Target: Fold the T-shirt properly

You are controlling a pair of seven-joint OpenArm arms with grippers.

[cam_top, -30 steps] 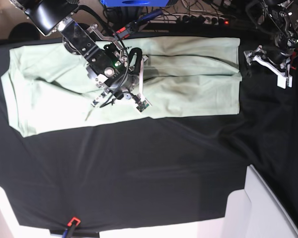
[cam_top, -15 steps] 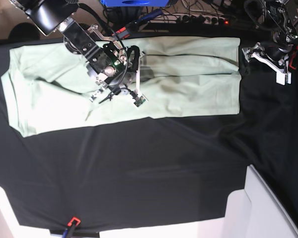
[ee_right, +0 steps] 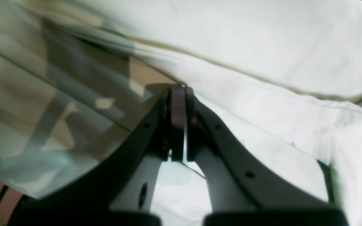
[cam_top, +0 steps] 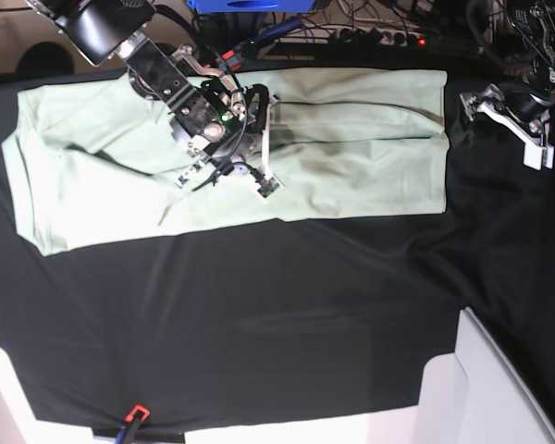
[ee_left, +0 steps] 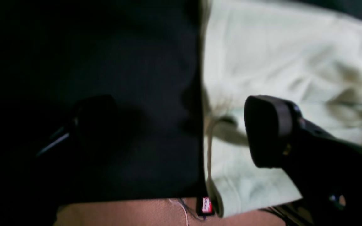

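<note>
Base view shows the T-shirt [cam_top: 351, 153] spread as a long pale mint band across the upper part of the counter [cam_top: 259, 305], which is covered by a black cloth [cam_top: 287, 314]. The shirt's right end is cut straight and neat; its left end widens and sags a little lower toward the near edge. A crease runs lengthwise through the middle of the garment.

Over the shirt's middle-left stretch hangs the right claw [cam_top: 264, 157], its arm reaching in from the upper left corner. In the right wrist view the right claw [ee_right: 178, 103] is clenched, its fingers [ee_right: 178, 106] pressed flat together with their tips at a seam of the pale fabric; whether any cloth is caught between them cannot be told.

The left claw [cam_top: 509, 125] sits just beyond the shirt's right edge, above the black cloth. In the left wrist view its jaws stand wide apart and released, one dark pad [ee_left: 269, 131] over the shirt's edge, the other over the cloth, nothing between them.

Cables and a power strip [cam_top: 379, 37] lie behind the counter's far edge.
</note>
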